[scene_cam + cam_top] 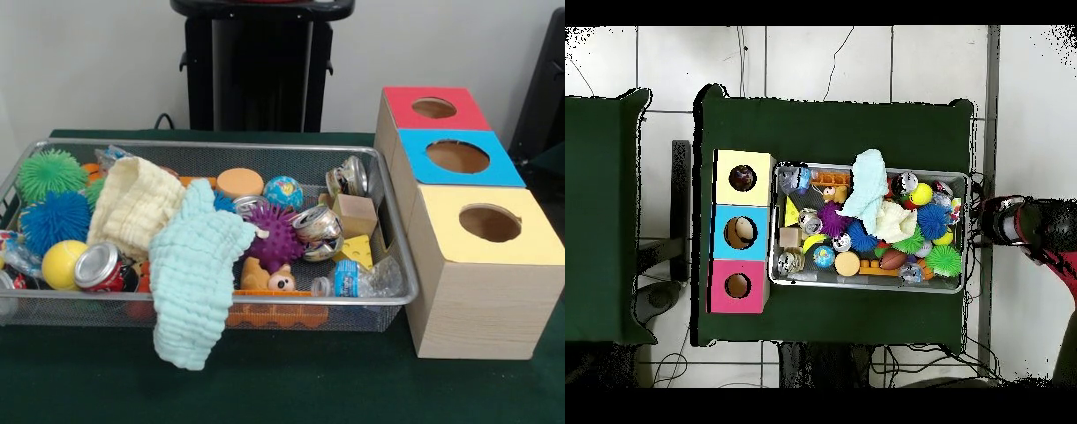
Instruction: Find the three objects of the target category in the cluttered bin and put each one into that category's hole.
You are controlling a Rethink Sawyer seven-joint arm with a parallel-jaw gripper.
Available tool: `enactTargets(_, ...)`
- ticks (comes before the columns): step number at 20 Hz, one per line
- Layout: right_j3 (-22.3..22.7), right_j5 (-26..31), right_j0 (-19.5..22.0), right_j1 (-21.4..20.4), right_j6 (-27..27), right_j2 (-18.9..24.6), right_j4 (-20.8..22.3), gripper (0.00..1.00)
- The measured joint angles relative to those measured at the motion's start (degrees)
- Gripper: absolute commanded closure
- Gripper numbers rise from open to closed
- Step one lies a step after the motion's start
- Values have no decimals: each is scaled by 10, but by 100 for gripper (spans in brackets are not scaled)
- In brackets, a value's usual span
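Note:
The silver wire-mesh bin stands on the green table, packed with clutter; it also shows in the overhead view. The yellow-topped wooden box stands right of it, and its round hole faces up. In the overhead view the hole looks dark inside. The red and black arm is drawn back beyond the bin's end away from the boxes. It does not show in the front view.
A mint cloth hangs over the bin's front rim beside a cream cloth. The bin holds crushed cans, spiky balls, a yellow ball, a wooden block and a plastic bottle. Blue-topped and red-topped boxes stand behind the yellow one.

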State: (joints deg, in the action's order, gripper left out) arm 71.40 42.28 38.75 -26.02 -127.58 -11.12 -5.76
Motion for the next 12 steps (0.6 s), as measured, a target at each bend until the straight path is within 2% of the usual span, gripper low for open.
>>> enactTargets(6, -27, -17, -16, 31, 0, -28, 0, 100)
enactTargets(12, -32, -40, -16, 60, 0, -31, -11, 100)
